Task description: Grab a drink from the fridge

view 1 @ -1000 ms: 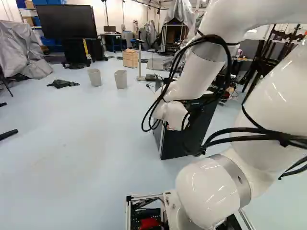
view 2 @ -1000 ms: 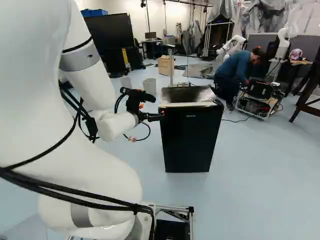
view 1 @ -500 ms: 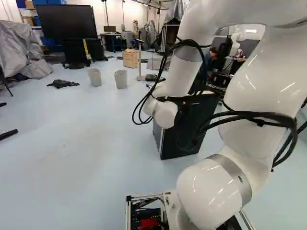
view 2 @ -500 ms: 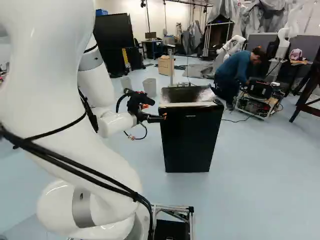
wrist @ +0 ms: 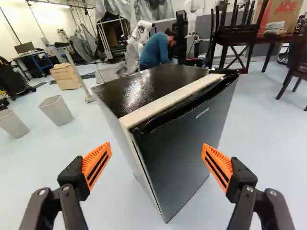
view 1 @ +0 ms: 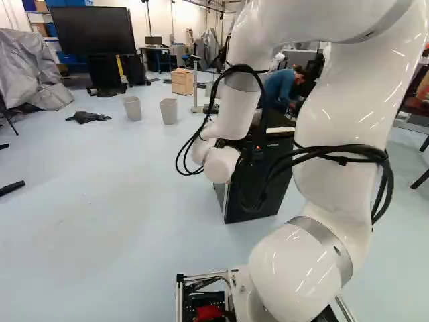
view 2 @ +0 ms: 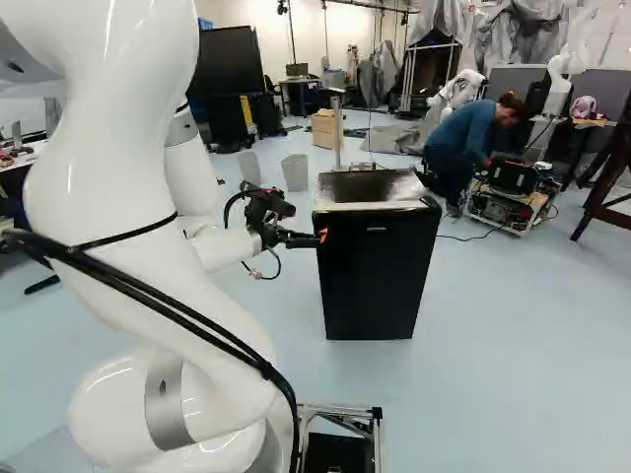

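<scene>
1. My end effector (view 2: 320,237) is released: in the wrist view its two fingers (wrist: 244,182) stand wide apart, the orange pads (wrist: 218,165) facing each other across a gap.
2. The fridge (view 2: 375,276) stands upright on the floor (wrist: 259,158), ahead of me and angled, one front corner toward me. In the right base view my fingertips are right by the upper part of its front, near one side edge; I cannot tell whether they touch it.
3. Its dark door (wrist: 184,148) is shut, and a pale strip (wrist: 172,98) runs along the front edge of the glossy black top (wrist: 153,84). Any drink inside is hidden from me.
4. My white arm (view 1: 338,121) rises right of the middle in the left base view and bends over toward the fridge, black cables (view 1: 335,153) looping along it.
5. Past the fridge, off to one side, two grey bins (view 2: 295,171) stand upright near each other, with a wooden cabinet (view 2: 325,128) farther back.
6. At the right of the right base view, a low cart (view 2: 503,212) carries dark equipment. Another robot (view 2: 558,79), white, rises behind it.
7. A big dark screen (view 1: 94,30) stands at the left of the left base view.
</scene>
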You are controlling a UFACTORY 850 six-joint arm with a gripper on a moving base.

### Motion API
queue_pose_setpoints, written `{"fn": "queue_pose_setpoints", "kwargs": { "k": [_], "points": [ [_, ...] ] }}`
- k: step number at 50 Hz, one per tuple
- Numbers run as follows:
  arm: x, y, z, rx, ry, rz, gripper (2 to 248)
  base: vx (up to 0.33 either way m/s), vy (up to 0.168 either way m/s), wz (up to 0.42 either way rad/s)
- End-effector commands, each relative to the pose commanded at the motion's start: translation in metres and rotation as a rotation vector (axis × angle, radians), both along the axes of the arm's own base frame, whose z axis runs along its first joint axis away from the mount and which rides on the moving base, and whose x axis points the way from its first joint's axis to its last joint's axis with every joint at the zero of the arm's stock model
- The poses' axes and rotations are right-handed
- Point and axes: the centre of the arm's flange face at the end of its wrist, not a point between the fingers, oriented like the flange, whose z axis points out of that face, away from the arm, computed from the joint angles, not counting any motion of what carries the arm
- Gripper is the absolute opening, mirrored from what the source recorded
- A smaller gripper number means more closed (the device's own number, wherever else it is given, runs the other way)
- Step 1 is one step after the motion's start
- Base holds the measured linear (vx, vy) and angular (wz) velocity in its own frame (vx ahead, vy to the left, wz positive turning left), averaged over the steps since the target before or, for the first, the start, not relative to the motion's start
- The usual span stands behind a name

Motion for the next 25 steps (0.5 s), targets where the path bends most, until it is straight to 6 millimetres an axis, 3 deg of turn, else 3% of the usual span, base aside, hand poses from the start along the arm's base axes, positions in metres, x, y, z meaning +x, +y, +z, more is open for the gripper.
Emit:
{"fn": "queue_pose_setpoints", "kwargs": {
  "k": [25],
  "points": [
    [0.002,0.028,-0.024,-0.065,0.001,-0.036,247,0.000,0.000,0.000]
  ]
}}
